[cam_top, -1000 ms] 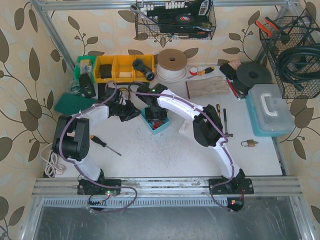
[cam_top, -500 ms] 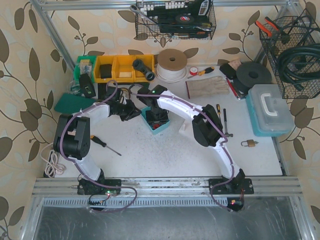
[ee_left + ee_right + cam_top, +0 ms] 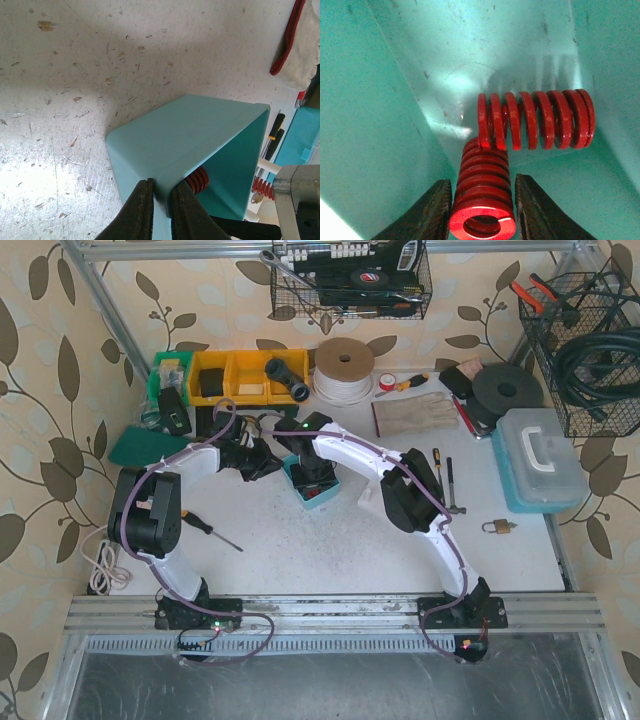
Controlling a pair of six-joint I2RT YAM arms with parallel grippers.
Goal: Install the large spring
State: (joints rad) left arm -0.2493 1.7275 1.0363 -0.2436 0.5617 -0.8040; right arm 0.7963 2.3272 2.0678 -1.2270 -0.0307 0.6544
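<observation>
L gripper point(image 3: 161, 187): pinched teal bin point(image 3: 190, 135) wall, bottom centre of left wrist view.
R gripper point(image 3: 482, 181): in bin, fingers straddling red spring point(image 3: 482, 197), bottom centre; I couldn't tell if clamped.
Spring axis: up-frame, end toward cam.
2nd spring point(image 3: 535, 120): crosswise behind.
Nearer arm: R.

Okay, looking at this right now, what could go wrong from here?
1. The nearer red spring, straddled by the right end effector, touches the second spring lying across it; lifting might snag or drag that one.
2. The left end effector pinches only the teal bin by its wall; an upward pull could tip it.
</observation>
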